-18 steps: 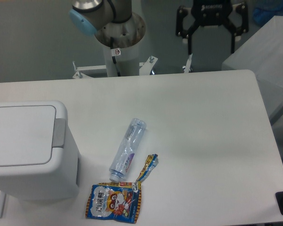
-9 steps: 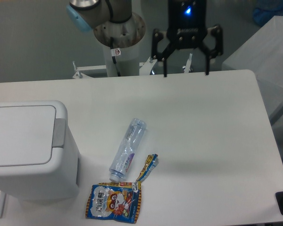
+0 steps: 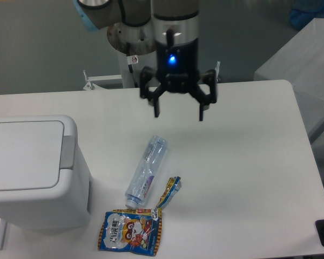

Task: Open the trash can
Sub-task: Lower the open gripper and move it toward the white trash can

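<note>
Black two-finger tool (image 3: pixel 178 115) hangs spread apart over the desk (image 3: pixel 248 162); the large white plastic lidded trash can (image 3: pixel 35 172) sits well apart, lid shut.

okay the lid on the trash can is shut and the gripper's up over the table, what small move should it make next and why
Probably shift the gripper left toward the trash can. Its jaws are open and empty above the bare table, right of the bin, and the lid lies flat and untouched. The plastic bottle lies below that path, so stay high.
</note>
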You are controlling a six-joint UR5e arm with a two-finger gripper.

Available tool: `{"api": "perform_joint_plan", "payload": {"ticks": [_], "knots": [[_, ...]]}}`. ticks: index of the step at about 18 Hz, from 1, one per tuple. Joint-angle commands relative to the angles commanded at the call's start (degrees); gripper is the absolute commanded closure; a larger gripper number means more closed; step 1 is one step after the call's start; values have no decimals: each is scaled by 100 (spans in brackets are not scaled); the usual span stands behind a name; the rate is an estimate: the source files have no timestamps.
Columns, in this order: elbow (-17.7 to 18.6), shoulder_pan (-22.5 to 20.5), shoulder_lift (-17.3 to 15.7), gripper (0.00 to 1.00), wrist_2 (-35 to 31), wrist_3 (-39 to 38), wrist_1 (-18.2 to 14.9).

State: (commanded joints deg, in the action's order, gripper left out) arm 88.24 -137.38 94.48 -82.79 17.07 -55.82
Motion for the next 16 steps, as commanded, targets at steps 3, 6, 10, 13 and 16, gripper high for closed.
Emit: {"api": "perform_joint_plan", "payload": {"ticks": [3, 6, 10, 13, 16], "knots": [[52, 281, 71, 0, -9, -152, 28], [79, 518, 123, 0, 18, -572, 37], [70, 808, 229, 0, 18, -872, 28], [70, 958, 246, 0, 26, -1030, 28], [36, 1055, 264, 0, 35, -1337, 28]]}}
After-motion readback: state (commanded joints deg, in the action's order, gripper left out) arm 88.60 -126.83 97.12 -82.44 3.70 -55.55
